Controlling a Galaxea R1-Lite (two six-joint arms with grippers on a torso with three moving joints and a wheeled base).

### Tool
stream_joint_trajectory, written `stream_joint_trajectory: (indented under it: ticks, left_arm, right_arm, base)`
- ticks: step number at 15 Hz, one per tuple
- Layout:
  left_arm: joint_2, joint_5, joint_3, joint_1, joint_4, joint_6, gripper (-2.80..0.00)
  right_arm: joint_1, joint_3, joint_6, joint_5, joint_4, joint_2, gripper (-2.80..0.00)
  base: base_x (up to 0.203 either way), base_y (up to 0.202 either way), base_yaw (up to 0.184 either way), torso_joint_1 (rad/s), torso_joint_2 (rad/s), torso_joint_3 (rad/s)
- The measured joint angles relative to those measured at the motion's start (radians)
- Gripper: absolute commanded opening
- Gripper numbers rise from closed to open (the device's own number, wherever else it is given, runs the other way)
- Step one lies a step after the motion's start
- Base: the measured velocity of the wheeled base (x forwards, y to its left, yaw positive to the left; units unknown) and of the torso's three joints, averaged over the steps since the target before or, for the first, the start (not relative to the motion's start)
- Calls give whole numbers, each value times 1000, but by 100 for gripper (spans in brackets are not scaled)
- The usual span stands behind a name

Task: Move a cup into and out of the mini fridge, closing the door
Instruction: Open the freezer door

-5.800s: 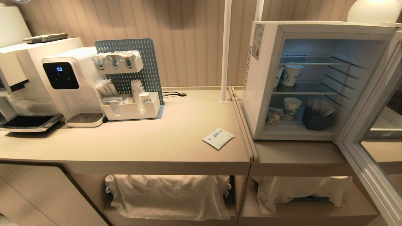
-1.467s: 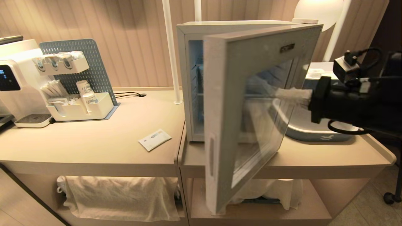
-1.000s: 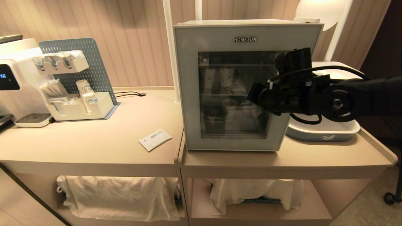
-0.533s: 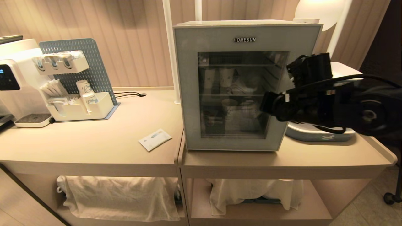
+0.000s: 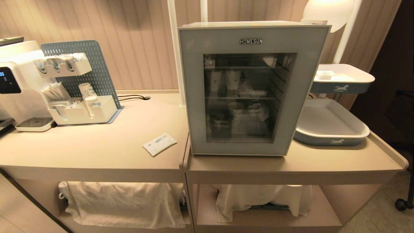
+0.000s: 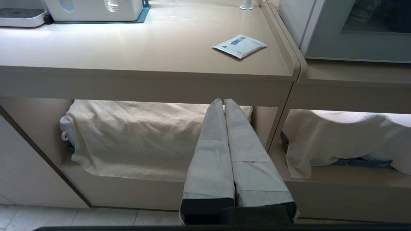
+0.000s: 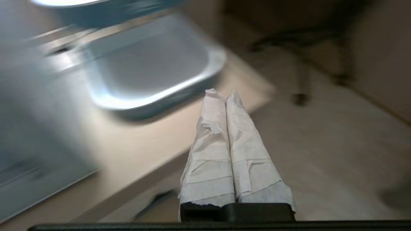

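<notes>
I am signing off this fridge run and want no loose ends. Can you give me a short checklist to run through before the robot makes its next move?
1. Door of the mini fridge flush against the cabinet: ok, no gap shows in the head view.
2. Small cup inside, on the bottom level behind the glass: ok, though dim.
3. Right gripper shut and holding nothing: ok; it is off the counter's edge near the grey tray.
4. Left gripper shut and holding nothing: ok, low in front of the lower shelf.
5. Both arms away from the fridge front: ok.
6. Door seal fully latched: cannot tell.
</notes>
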Motion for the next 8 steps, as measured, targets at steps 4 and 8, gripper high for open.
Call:
stream_joint_trajectory:
  ticks: [4, 8]
  left_arm:
    - [0, -1, 0, 0, 0, 0, -280]
    - [0, 0, 0, 0, 0, 0, -280]
  right_arm:
    - [-187, 295, -150, 6, -35, -472, -280]
    - [-233, 564, -187, 377, -69, -879, -280]
  base:
    - [0, 0, 0, 0, 0, 0]
    - [0, 0, 0, 0, 0, 0]
